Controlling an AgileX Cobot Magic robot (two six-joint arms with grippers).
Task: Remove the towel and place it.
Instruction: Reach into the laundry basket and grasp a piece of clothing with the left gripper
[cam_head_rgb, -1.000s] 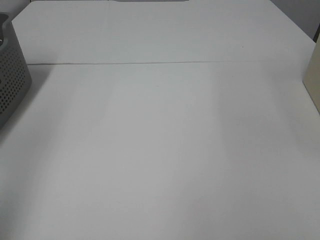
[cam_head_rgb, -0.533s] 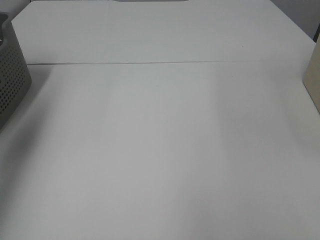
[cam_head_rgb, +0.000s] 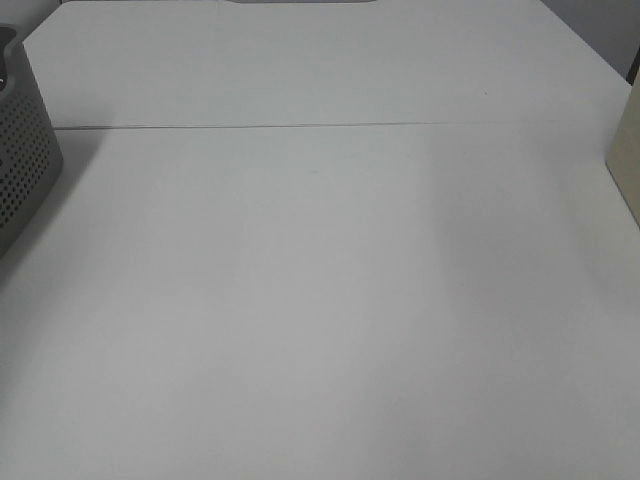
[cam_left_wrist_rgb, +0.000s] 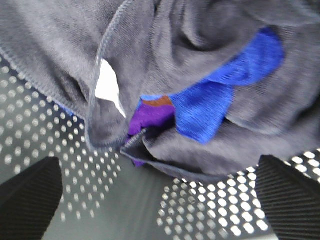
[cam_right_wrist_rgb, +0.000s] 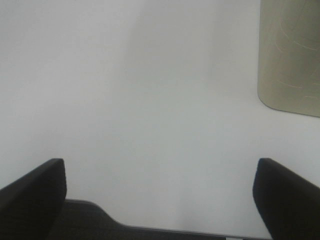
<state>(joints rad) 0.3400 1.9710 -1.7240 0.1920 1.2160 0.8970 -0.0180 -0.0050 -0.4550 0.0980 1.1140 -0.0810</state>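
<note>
Your left gripper hangs inside the grey perforated plastic basket, its two black ribbed fingers spread wide with nothing between them. Just ahead of it lies the very dark, fuzzy terry towel with stitched hems, bunched in deep folds against the basket's dotted wall and floor. A small white tag shows at one hem. Tucked into the folds you can see a bright blue cloth and a purple cloth, with a sliver of orange-brown beside the purple (too little shows to say what it is).

Your right gripper is also open and empty, hovering over the plain white surface, with a rounded beige object near it.

From the high camera you get only the surface with a thin seam across it, the basket at the left edge and the beige object at the right edge; neither arm appears there.
</note>
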